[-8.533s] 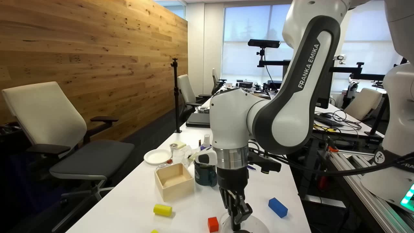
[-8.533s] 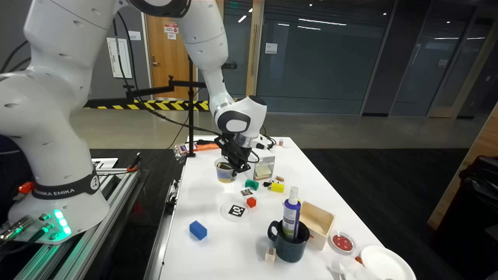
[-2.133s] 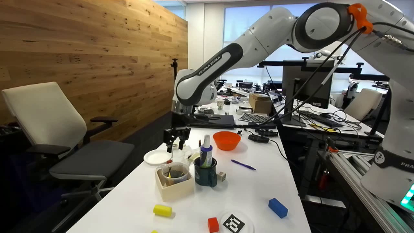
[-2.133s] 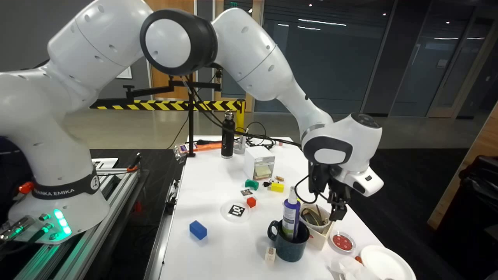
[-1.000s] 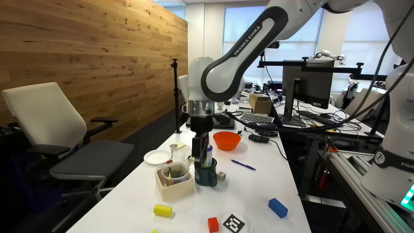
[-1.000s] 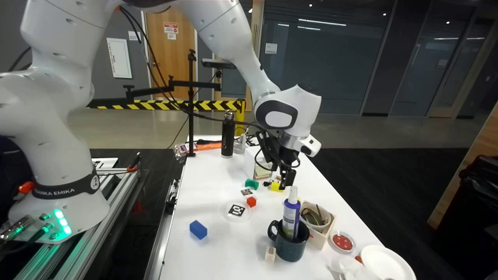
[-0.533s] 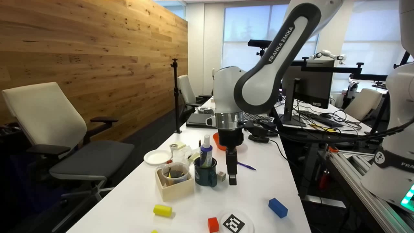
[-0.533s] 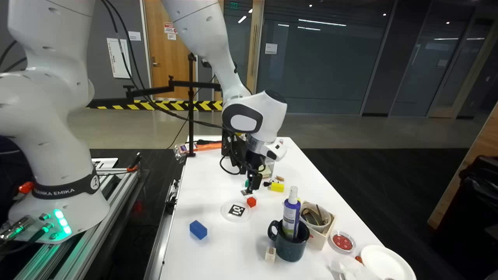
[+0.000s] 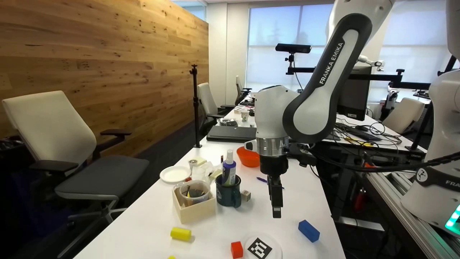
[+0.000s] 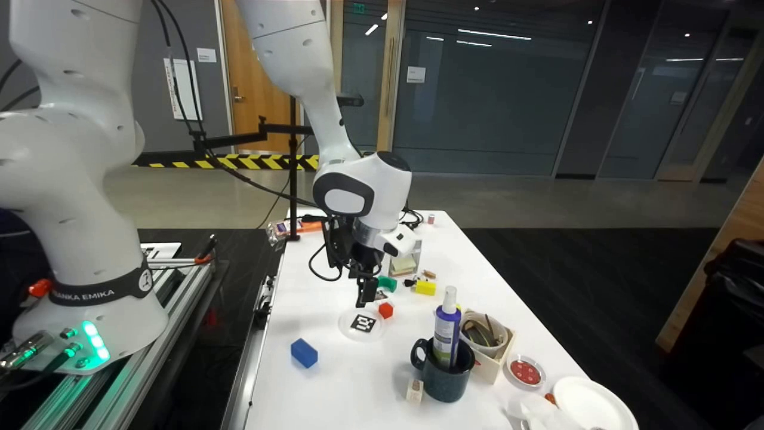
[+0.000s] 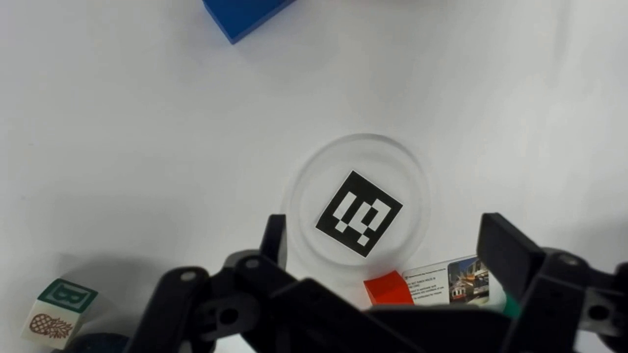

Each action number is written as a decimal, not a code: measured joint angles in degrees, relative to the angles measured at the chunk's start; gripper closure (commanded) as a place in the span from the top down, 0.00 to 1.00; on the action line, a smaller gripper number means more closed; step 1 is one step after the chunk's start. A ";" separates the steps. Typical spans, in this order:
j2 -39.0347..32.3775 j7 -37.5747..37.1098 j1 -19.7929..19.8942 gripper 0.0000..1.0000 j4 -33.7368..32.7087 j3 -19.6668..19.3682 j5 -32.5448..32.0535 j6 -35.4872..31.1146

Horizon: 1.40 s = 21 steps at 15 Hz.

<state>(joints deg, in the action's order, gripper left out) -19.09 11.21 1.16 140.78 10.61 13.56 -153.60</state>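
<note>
White tabletop (image 10: pixel 334 400) carries everything under you. Your arm (image 9: pixel 273 111) is the only one near, so no question of which side to use. Claw (image 11: pixel 382 235) hangs pointing down, fingers spread wide, nothing between them, apart from the tabletop.

Wooden box (image 9: pixel 197 212): off to one side, well apart from the claw, clear tub (image 9: pixel 205 197) sitting in it. Dark mug (image 10: pixel 446 382) just beside the box, spray bottle (image 10: pixel 446 331) upright inside.

Clear round dish (image 11: pixel 360 154): nearest thing to you, below the claw. Wrist view shows it between your fingertips, closer to the finger at picture left, its middle slightly beyond the tips. Round, so no long axis to match; the black-and-white tag (image 11: pixel 359 214) at its middle sits skewed to your finger line. Tag on, in or under the dish: cannot tell.

Blue block (image 9: pixel 308 231): past the dish in the wrist view, apart from it, long axis slanting. Photo card (image 11: pixel 436 284): flat by the red block (image 11: pixel 388 290), partly behind a finger. That red block crowds the dish's rim on your claw's side, touching or not unclear; likeliest obstacle to a fingertip. Letter block (image 11: pixel 58 311): near the mug, out of your way.
</note>
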 measured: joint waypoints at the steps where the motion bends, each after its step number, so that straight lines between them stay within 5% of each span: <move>1: -0.16 0.00 0.00 1.00 0.17 -0.09 -0.11 -0.35; 21: -16.88 -3.30 0.43 1.00 -8.63 -2.96 -0.33 -8.70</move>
<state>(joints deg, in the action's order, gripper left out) -35.96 7.91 1.59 132.15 7.64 13.23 -162.29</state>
